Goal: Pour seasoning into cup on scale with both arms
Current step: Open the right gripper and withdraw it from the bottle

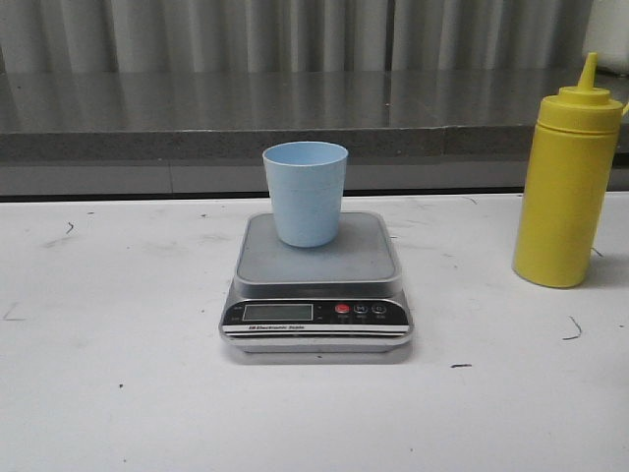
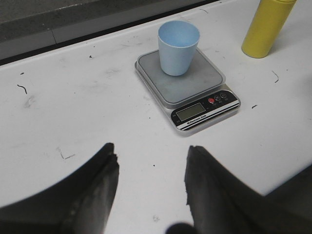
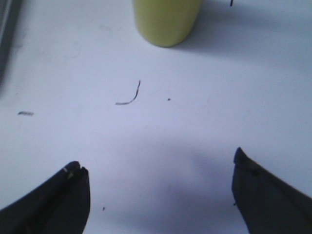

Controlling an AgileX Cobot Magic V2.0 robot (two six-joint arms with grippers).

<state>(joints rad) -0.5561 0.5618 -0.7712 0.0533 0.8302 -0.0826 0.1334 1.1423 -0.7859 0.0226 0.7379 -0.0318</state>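
Nothing is poured yet: the cup (image 1: 306,193) stands upright on the scale (image 1: 316,287), with the seasoning (image 1: 567,187) untouched at its three o'clock on the worktop (image 1: 118,393). The left claw (image 2: 151,183) is part open and the right claw (image 3: 158,192) gapes wide, holding nothing, so grasping and pouring remain.

Even, diffuse overhead light; soft shadows beneath the scale (image 1: 316,339) at 6 o'clock; the right wrist view is soft, washed bluish.

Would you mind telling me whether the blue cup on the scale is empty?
Empty: the left wrist view looks into the cup on the scale and shows only bare blue interior.
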